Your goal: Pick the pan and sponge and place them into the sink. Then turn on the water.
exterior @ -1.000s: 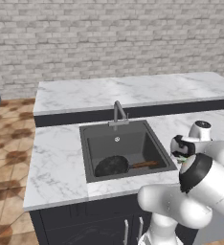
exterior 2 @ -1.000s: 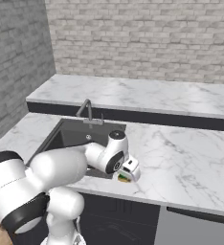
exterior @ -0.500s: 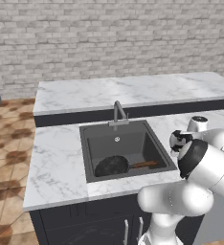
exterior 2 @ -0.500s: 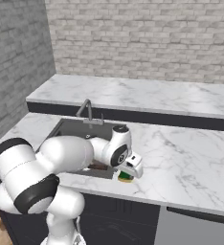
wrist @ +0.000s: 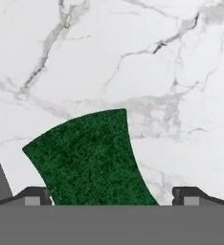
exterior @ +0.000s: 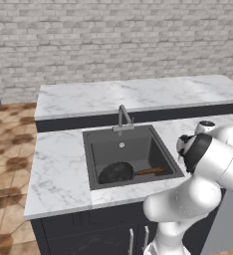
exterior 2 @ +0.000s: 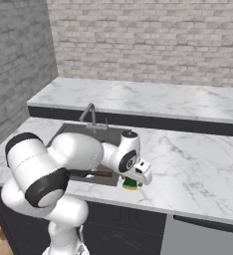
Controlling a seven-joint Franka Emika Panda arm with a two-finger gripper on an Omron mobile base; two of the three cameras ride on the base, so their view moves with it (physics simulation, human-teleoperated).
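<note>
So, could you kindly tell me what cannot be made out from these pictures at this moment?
- Sponge: hand view, its near end is cut off by the bottom edge; whether the fingertips touch it is unclear.
- Sponge, right base view: mostly hidden under the hand.
- Pan in the sink: right base view, hidden by the arm.
- Faucet: left base view, no water stream can be made out.

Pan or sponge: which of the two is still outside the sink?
The sponge, green top up, lies on the marble counter under the open gripper. The pan lies in the sink.
</note>
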